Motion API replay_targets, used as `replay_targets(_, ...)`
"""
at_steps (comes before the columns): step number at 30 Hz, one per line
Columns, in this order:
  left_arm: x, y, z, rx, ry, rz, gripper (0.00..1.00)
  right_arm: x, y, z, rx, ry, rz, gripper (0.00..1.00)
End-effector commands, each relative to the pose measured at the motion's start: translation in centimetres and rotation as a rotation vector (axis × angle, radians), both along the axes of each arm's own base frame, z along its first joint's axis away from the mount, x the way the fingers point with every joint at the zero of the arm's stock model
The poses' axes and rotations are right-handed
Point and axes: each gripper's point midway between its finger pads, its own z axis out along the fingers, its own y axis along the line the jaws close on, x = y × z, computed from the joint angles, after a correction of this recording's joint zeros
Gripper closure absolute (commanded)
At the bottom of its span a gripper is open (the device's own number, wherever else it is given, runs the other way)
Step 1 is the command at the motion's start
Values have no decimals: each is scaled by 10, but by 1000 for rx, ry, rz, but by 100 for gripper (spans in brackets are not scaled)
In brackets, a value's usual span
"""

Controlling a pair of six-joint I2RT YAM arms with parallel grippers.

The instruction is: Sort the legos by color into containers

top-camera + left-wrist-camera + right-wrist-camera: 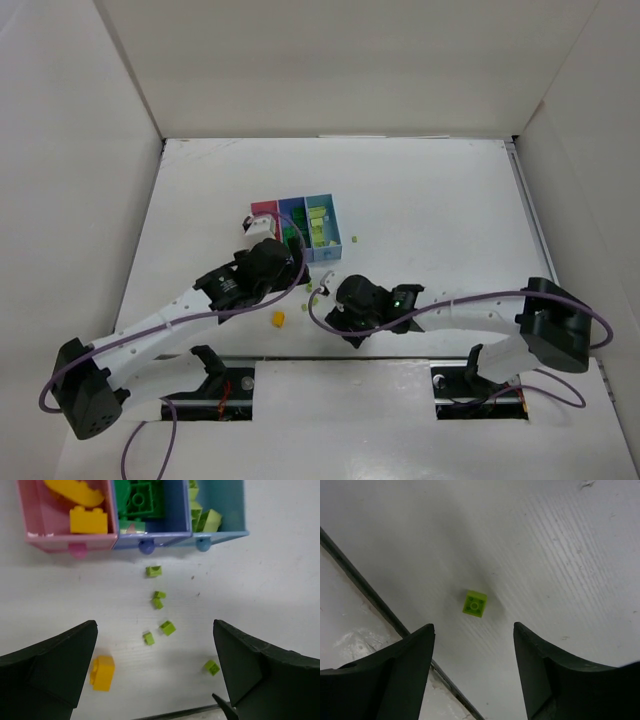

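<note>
The containers stand joined in a row: a pink bin [35, 510] with orange-yellow legos, a periwinkle bin [175, 510] with dark green ones, and a light blue bin [235, 505] with pale lime ones. In front of them several lime legos [167, 627] lie loose on the table, with one orange-yellow lego [102, 672] beside a finger [60, 660] of my left gripper. My left gripper [155, 652] hangs wide open above these, holding nothing. My right gripper [472, 640] is open just short of a single lime lego [475, 603], not touching it. From above, the left gripper [275, 258] is close to the bins [322, 200] and the right gripper [345, 310] is nearer the front.
A dark seam [365, 592] at the table's front edge runs just in front of the right gripper. One lime lego [353, 238] lies alone to the right of the bins. White walls [90, 150] enclose the table on three sides.
</note>
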Motion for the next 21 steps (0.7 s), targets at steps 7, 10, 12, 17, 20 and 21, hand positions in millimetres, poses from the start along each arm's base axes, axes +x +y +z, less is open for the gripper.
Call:
replay_targets(7, -25, 12, -3, -112, 46, 86, 0, 17, 17, -5, 28, -56, -104, 41)
replay_targets(10, -25, 12, -3, -112, 46, 86, 0, 16, 19, -8, 31, -49, -99, 41)
replay_targets(12, -27, 14, -4, -104, 53, 87, 0, 13, 20, -11, 21, -45, -89, 43)
replay_targets(17, -26, 15, -4, -93, 53, 93, 0, 13, 22, -10, 38, -39, -107, 59)
replay_targets(20, -26, 15, -2, -100, 48, 93, 0, 14, 24, -12, 39, -39, -107, 61)
replay_targets(21, -26, 15, -2, -100, 48, 93, 0, 12, 24, -12, 41, -32, -102, 61)
